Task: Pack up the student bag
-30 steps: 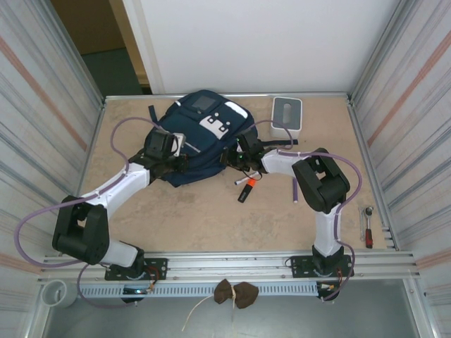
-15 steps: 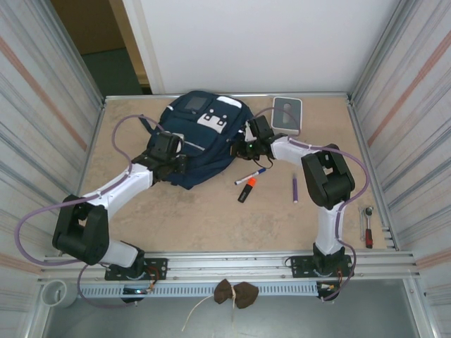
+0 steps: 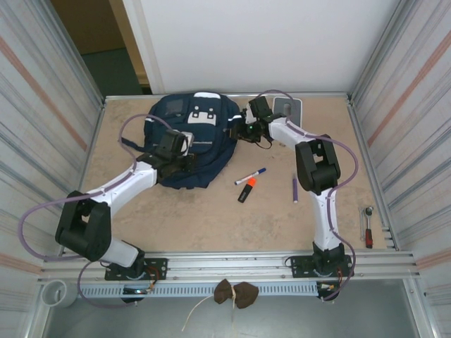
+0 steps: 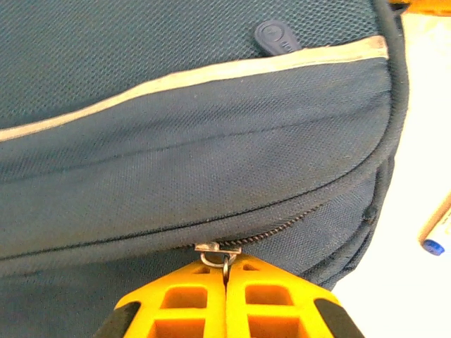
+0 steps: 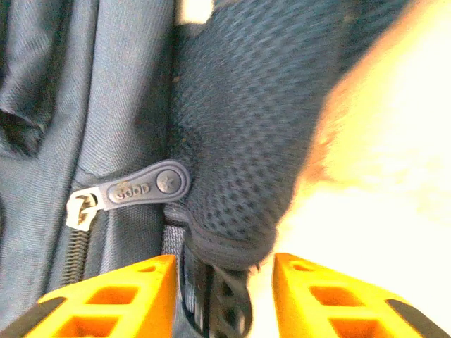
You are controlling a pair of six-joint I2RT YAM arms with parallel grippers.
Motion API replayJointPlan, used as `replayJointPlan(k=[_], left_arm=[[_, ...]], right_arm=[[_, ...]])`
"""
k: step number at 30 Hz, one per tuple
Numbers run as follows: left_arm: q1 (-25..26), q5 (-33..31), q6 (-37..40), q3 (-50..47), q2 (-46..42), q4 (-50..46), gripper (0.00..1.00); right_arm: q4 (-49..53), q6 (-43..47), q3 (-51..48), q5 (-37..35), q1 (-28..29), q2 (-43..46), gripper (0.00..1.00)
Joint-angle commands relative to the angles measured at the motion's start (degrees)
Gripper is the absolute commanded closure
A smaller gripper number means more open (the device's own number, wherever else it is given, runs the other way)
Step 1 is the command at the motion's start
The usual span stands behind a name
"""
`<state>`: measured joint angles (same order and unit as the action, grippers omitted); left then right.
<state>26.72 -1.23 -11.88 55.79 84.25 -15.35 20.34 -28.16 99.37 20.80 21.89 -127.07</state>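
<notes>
The student bag [image 3: 192,132] lies flat at the middle of the far edge of the desk [image 3: 176,211], navy with white patches on top. Its zip is closed where the left wrist camera sees it, and what it holds cannot be seen. A white-grey box [image 3: 289,105] stands at the far edge just right of the bag, partly behind the right arm.

Toward the middle of the desk, right of the bag, a blue-and-white pen [image 3: 250,175] and an orange highlighter [image 3: 246,189] lie just beside each other. A purple pen [image 3: 294,189] lies nearer the right edge. All three lie apart from both arms. A ratchet wrench [image 3: 367,227] rests by the near right corner, and a brown cloth [image 3: 235,292] lies in front of the near edge.

The left fingers [image 4: 201,299] are at the bag's near side, clenched on the small metal ring [image 4: 224,259] of a zip slider [image 4: 215,248], below the reflective stripe [image 4: 211,70].

The right fingers [image 5: 113,299] are at the bag's right side — spread apart, released. A dark strap [image 5: 211,296] under a mesh-padded part [image 5: 246,141] runs between them, close to one finger and with a gap to the other. A rubber zip pull [image 5: 144,189] lies just beyond them.
</notes>
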Motion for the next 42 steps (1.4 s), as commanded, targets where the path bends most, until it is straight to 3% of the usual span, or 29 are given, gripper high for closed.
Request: replayJointPlan(k=[1, 6, 10, 17, 20, 25, 27, 37, 42], left_arm=[[1.4, 1.4, -1.5, 3.5, 1.8, -0.1, 1.00], [1.9, 1.4, -1.7, 3.8, 2.6, 0.7, 1.00], [2.4, 1.0, -1.2, 3.9, 2.7, 0.9, 1.00], [2.6, 1.0, -0.7, 3.7, 2.9, 0.6, 1.00], [2.6, -0.2, 0.0, 3.0, 2.3, 0.4, 1.00], [2.5, -5.6, 2.1, 1.7, 1.0, -1.6, 1.00], [1.7, -7.3, 2.8, 1.1, 0.5, -2.4, 1.00], [-5.2, -11.7, 4.2, -1.8, -1.1, -4.1, 1.00], [-3.4, -6.2, 3.4, -1.6, -1.8, -3.1, 1.00]], right_arm=[[-1.7, -0.2, -7.1, -1.3, -0.8, 8.4, 0.51], [-11.6, -5.8, -23.8, 4.3, 2.1, 18.8, 0.35], [-20.5, -12.4, -31.2, 7.2, 6.3, 20.6, 0.27], [-26.3, -17.3, -29.4, 6.6, 11.6, 14.8, 0.26], [-28.2, -17.9, -29.1, 6.5, 11.4, 13.9, 0.44], [-24.6, -14.5, -29.5, 4.7, 8.9, 15.1, 0.90], [-23.3, -13.2, -30.4, 4.3, 7.3, 16.2, 0.98], [-16.8, -7.2, -28.2, 7.4, -1.2, 17.8, 1.00], [-14.7, -7.4, -18.9, 8.9, -2.0, 11.7, 0.97]])
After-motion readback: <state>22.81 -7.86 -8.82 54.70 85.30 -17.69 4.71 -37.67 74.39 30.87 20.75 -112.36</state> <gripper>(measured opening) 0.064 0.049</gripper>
